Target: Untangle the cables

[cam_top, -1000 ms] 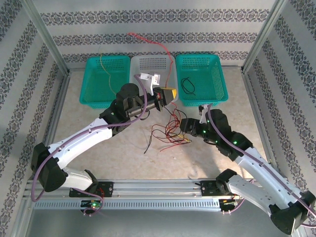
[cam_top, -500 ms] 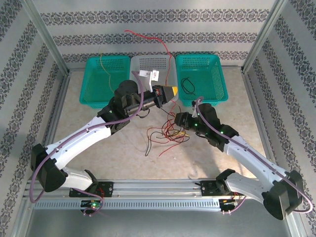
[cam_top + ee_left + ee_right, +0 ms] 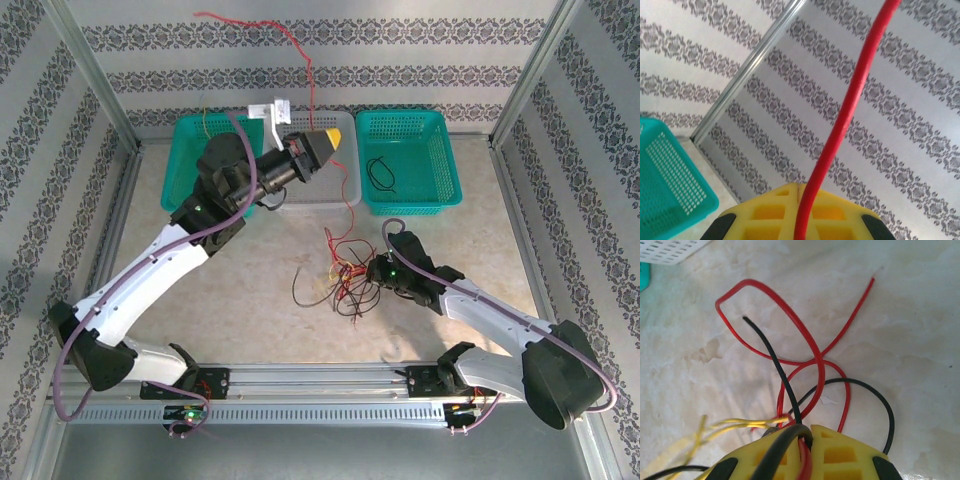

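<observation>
My left gripper [image 3: 322, 140] is raised over the white basket [image 3: 332, 188], shut on the red cable [image 3: 311, 62]. That cable climbs past the back wall and also hangs down to the tangle [image 3: 340, 285] on the table. In the left wrist view the red cable [image 3: 850, 100] runs up from between the closed yellow fingers [image 3: 765, 215]. My right gripper [image 3: 372, 271] sits low at the tangle, shut on black and red strands. The right wrist view shows the red cable [image 3: 800, 335], the black cable [image 3: 770, 350] and the yellow cable [image 3: 740, 424] looping in front of the right gripper [image 3: 807, 432].
Three baskets line the back: a teal one [image 3: 185, 150] with a yellow wire [image 3: 205, 125] in it, the white one, and a teal one [image 3: 415, 190] holding a black wire [image 3: 378, 172]. Metal frame posts and patterned walls enclose the table.
The left gripper rose and swung back over the white basket, drawing the red cable up. The right gripper moved nearer and lower onto the tangle.
</observation>
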